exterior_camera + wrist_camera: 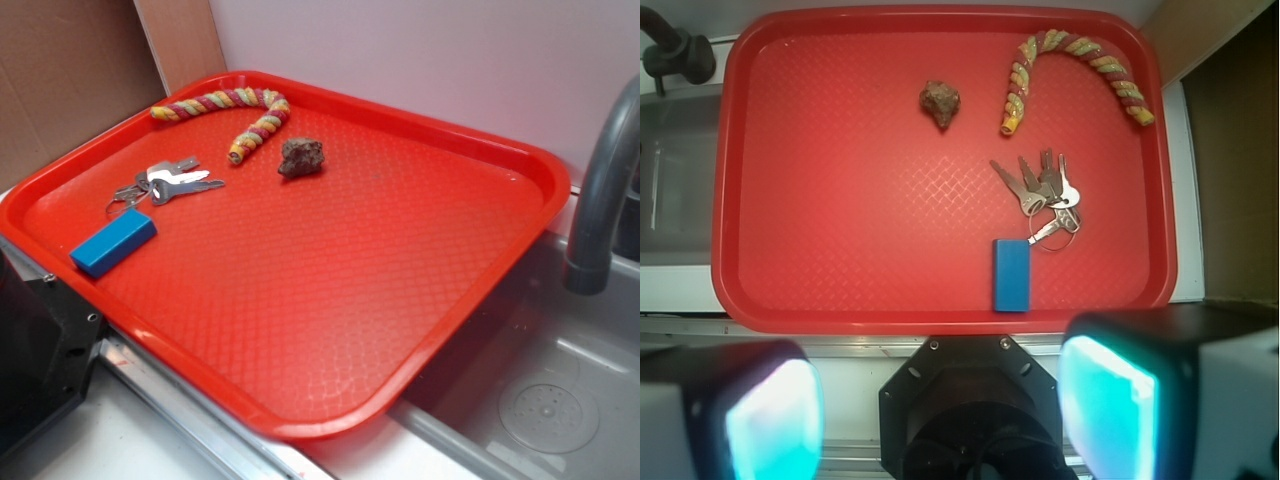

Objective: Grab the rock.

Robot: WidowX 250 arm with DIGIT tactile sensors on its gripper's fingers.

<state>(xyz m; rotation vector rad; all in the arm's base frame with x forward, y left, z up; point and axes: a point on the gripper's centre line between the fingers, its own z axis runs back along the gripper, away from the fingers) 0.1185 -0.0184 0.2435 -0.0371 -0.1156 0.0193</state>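
The rock (301,157) (940,103) is a small lumpy reddish-brown stone lying alone on the red tray (330,280) (840,200), toward its far side. In the wrist view my gripper (940,405) hangs high above the tray's near edge. It is open, its two pale fingers (770,415) spread wide with nothing between them. The rock is far from the fingers. The exterior view does not show the gripper.
A red-and-yellow twisted rope (240,105) (1080,55), a bunch of keys (165,183) (1045,190) and a blue block (113,242) (1011,274) share the tray. A grey faucet (605,190) and a sink (540,390) lie beside it. The black robot base (35,340) stands by the tray's near edge.
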